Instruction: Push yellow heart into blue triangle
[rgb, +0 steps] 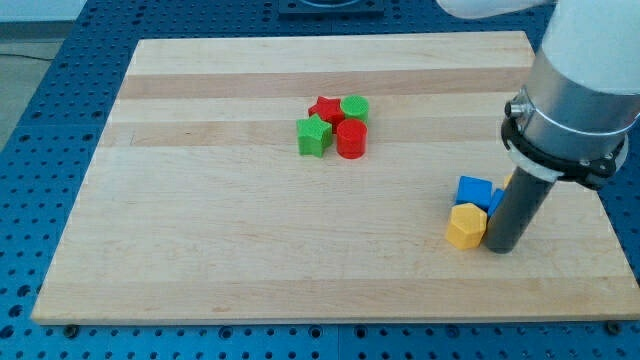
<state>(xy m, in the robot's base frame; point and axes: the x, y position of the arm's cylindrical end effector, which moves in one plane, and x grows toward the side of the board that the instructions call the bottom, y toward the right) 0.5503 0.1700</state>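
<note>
Camera view: yellow hexagon (466, 226) sits low right on the worktop (250, 250), touching a blue block (474, 191) at its 12 o'clock. My tip (499, 248), a bare rod with no tool to open or close, stands just beside the hexagon at 3 o'clock, hiding most of the blue triangle (496, 200). Push looks nearly done; next move calls for getting behind the yellow heart and nudging it toward 7 o'clock, into the blue triangle.

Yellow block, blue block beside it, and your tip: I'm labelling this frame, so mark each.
yellow block (465, 227): camera view, top face.
blue block (473, 190): camera view, top face.
my tip (499, 248): camera view, rod's lower end.
</note>
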